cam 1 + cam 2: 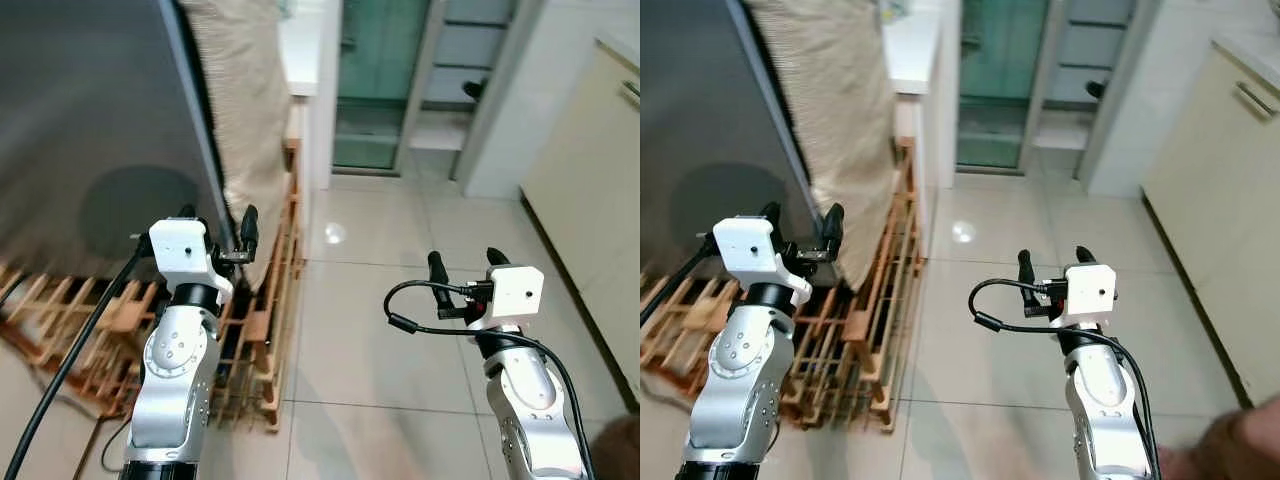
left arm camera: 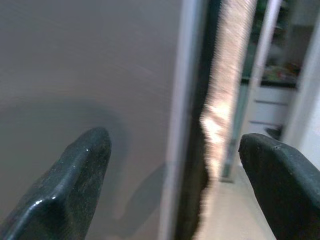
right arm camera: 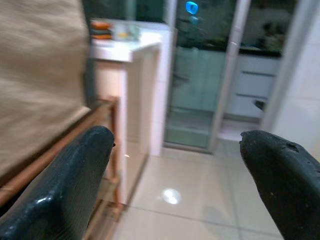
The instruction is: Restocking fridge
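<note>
A grey fridge [image 1: 90, 130] fills the scene at 10 o'clock, its door face smooth and closed, with a dim round shadow low on it. Its right edge runs down as a pale strip. Just beside that edge, at 11 o'clock, hangs a beige cloth [image 1: 245, 110], draped down toward the floor.

Below the fridge, at 8 o'clock, lies a wooden rack [image 1: 265, 330] of slats, resting on the tiled floor [image 1: 370, 330] and reaching along under the cloth.

The left gripper [image 1: 218, 228] is raised at 9 o'clock, close before the fridge's right edge. Its two black fingers stand wide apart and hold nothing. In the left wrist view the fingers [image 2: 75, 175] frame the door's edge and the cloth, which sit between them but not touching. A black cable [image 1: 70, 360] trails down from this arm.

At 12 o'clock a white counter [image 1: 300, 50] juts out, and past it a glass door [image 1: 380, 80] with a green tint.

The right gripper [image 1: 468, 265] hovers at 4 o'clock over bare floor, well apart from the fridge. Its fingers are also spread wide, empty. A black wire [image 1: 420, 305] loops at its wrist.

At 3 o'clock stands a cream cabinet [image 1: 590, 190] along the wall.
</note>
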Robot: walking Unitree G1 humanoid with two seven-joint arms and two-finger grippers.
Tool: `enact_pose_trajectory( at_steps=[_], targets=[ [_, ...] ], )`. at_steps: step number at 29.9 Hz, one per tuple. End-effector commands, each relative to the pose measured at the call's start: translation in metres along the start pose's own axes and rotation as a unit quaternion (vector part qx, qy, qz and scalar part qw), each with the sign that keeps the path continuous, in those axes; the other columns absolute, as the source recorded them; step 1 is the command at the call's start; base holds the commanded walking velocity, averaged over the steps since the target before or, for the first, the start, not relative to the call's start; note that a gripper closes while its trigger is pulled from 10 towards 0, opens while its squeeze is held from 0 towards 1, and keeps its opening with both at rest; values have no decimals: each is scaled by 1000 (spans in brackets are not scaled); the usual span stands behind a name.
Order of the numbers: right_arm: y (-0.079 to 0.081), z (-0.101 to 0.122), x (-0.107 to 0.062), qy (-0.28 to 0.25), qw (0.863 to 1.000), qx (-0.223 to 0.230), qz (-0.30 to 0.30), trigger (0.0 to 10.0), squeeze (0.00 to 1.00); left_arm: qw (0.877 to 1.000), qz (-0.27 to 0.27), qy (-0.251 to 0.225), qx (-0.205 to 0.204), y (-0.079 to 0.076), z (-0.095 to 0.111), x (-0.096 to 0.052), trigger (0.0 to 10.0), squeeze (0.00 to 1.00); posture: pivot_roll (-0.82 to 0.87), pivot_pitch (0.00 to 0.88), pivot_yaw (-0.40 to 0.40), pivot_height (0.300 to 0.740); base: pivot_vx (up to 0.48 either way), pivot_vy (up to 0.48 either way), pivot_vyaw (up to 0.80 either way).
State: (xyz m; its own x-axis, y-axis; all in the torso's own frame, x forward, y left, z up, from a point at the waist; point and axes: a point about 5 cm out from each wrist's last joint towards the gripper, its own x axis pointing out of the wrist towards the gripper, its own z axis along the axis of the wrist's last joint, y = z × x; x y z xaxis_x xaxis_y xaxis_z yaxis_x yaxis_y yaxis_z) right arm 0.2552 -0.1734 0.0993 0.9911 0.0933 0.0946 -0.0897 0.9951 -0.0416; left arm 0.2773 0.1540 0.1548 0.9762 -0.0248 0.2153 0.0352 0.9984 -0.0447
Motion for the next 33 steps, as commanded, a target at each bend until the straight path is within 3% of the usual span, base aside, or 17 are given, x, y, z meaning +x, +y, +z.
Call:
enact_pose_trajectory(
  at_steps=[1,7,8,11,15,18,33],
  targets=[
    [-2,-1,0,1,1000,-2,-1,10000,0,1000,-15,-12,-4,-8,9,8,10000,0,-96,0,0,740,0,0,0],
    [0,-2,2,1,1000,0,2,10000,0,998,-54,-17,-10,-29,19,34,10000,0,-89,0,-6,740,0,0,0],
    [0,-2,2,1,1000,1,4,10000,0,998,-66,-13,-17,-38,19,44,10000,0,-93,0,-9,740,0,0,0],
    [1,-1,3,1,1000,1,5,10000,0,997,-75,-8,-18,-44,19,52,10000,0,-94,0,-8,740,0,0,0],
    [1,-1,3,0,1000,1,5,10000,0,998,-49,2,-37,-45,19,66,10000,0,-105,0,-9,740,0,0,0],
    [0,-2,1,2,1000,0,5,10000,0,1000,-20,6,-22,-44,19,74,10000,0,-105,0,-9,740,0,0,0],
    [0,-2,-2,4,1000,-1,3,10000,0,999,-34,15,-39,-67,15,82,10000,0,-119,0,-2,740,0,0,0]
  ],
)
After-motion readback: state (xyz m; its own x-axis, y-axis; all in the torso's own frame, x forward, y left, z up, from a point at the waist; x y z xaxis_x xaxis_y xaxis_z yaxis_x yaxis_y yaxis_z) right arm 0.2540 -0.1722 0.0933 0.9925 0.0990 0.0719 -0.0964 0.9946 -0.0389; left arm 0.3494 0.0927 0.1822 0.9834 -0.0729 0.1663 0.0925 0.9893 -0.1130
